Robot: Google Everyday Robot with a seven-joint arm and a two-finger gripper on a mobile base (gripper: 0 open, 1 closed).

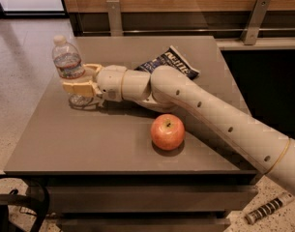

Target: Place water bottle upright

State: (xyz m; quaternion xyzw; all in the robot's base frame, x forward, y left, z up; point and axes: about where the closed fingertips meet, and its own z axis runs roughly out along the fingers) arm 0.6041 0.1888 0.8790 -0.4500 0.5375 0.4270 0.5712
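Observation:
The water bottle [68,64] is a clear ribbed bottle with a white cap and a blue-white label. It stands nearly upright at the table's far left, its base on the grey table top [89,139]. My gripper [81,79] reaches in from the right and is shut on the bottle's lower body. One finger [77,87] is in front of it and the other [92,67] is behind it. The arm crosses the table from the lower right.
A red apple [167,131] sits near the middle front of the table, just under my forearm. A dark blue chip bag [169,62] lies at the back behind the arm. Floor drops away to the left of the table edge.

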